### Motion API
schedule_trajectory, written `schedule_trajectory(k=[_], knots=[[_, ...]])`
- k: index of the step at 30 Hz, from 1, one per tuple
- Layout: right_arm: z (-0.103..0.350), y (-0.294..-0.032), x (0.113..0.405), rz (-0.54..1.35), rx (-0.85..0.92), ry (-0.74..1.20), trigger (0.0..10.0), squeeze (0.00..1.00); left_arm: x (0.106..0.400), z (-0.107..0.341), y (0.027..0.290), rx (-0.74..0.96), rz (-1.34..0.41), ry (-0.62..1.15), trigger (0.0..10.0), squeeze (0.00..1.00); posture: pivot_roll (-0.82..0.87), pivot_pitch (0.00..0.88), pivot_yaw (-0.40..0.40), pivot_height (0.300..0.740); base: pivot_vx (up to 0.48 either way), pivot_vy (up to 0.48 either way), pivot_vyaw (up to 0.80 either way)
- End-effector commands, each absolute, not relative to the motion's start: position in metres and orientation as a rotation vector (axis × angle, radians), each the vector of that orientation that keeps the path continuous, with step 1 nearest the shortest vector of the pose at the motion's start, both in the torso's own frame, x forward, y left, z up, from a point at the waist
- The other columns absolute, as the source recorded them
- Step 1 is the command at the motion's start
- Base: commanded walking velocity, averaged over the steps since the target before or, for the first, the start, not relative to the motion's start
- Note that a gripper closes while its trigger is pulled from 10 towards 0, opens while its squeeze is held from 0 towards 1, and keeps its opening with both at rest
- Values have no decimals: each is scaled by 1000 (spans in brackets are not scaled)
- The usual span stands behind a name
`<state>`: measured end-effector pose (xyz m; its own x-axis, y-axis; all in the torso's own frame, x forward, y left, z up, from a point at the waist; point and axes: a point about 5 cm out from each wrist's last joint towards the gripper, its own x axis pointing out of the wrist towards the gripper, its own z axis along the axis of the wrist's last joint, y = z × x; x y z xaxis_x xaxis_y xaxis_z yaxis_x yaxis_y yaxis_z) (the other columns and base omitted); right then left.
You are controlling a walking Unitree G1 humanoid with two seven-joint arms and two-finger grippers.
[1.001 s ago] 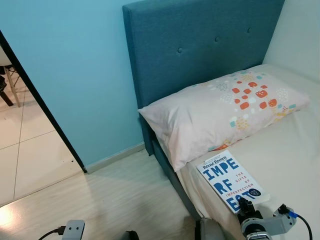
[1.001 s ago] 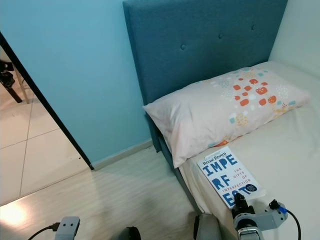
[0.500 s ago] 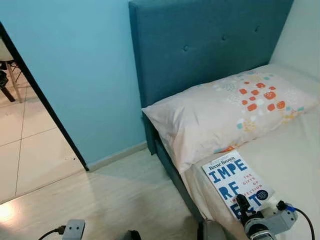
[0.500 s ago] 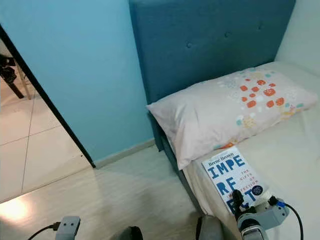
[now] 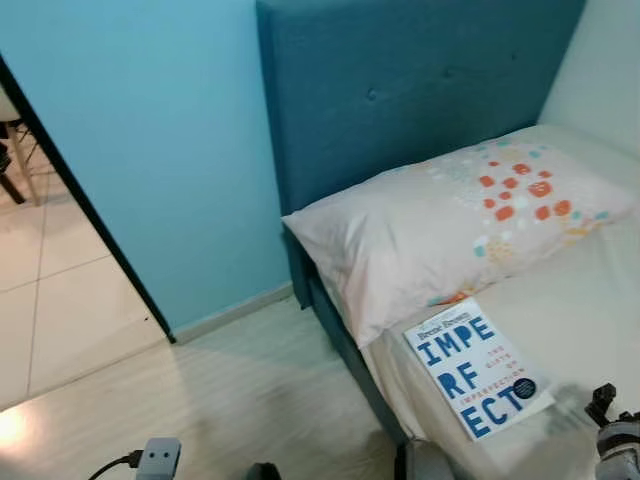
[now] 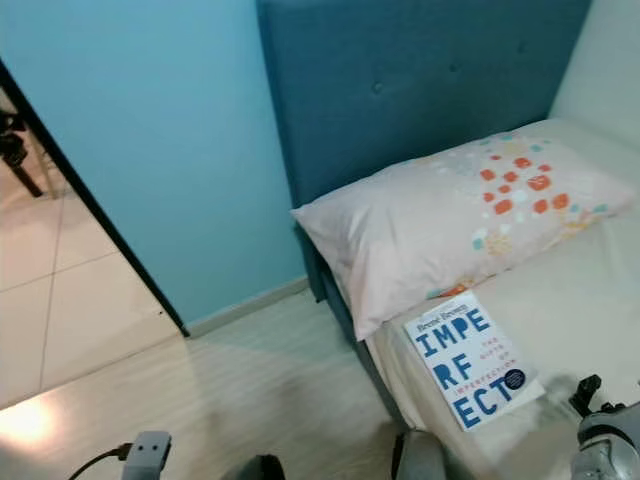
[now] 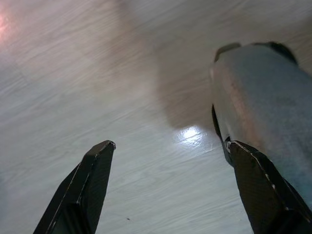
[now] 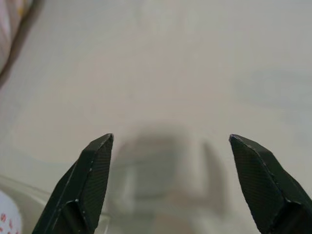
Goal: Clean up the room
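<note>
A white book with big blue letters (image 5: 478, 364) lies flat on the cream sheet of the bed (image 5: 590, 300), just below a patterned pillow (image 5: 450, 220). My right arm (image 5: 612, 440) is low at the bed's near right, to the right of the book and apart from it. In the right wrist view my right gripper (image 8: 170, 139) stands open over bare sheet, nothing between its fingers. My left gripper (image 7: 170, 144) hangs open above the pale wood floor (image 7: 97, 73), beside my own grey leg (image 7: 263, 112).
A tall blue upholstered headboard (image 5: 400, 90) backs the bed against a light blue wall (image 5: 150, 150). To the left an open doorway leads onto white tiles (image 5: 50, 290), with a chair leg (image 5: 15, 170) there. Wood floor (image 5: 230, 400) runs beside the bed.
My right arm has drawn back to the right, off the book's near corner, so the whole cover now shows. The book and pillow lie as before.
</note>
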<state>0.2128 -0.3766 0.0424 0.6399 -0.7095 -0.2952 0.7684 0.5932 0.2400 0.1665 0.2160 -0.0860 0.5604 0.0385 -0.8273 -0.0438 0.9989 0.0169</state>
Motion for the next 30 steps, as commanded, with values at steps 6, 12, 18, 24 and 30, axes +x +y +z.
schedule_trajectory(k=[6,12,18,24,30], knots=[[102,-336,274,-500,243,-68,10000,0,160,-89,220,-25,85,1008,10000,0,-101,115,82,646,0,0,0],[93,-275,300,-175,263,7,10000,0,163,-88,221,-20,124,1015,10000,0,-93,104,66,666,-80,0,0],[48,-246,291,-97,242,203,10000,0,169,-85,218,-7,119,994,10000,0,-90,89,60,681,-240,0,0],[3,-241,265,-97,220,405,10000,0,170,-85,216,5,100,993,10000,0,-98,73,57,700,0,0,0],[-29,-246,233,-142,204,583,10000,0,168,-87,215,3,107,1006,10000,0,-101,69,52,715,0,0,0]])
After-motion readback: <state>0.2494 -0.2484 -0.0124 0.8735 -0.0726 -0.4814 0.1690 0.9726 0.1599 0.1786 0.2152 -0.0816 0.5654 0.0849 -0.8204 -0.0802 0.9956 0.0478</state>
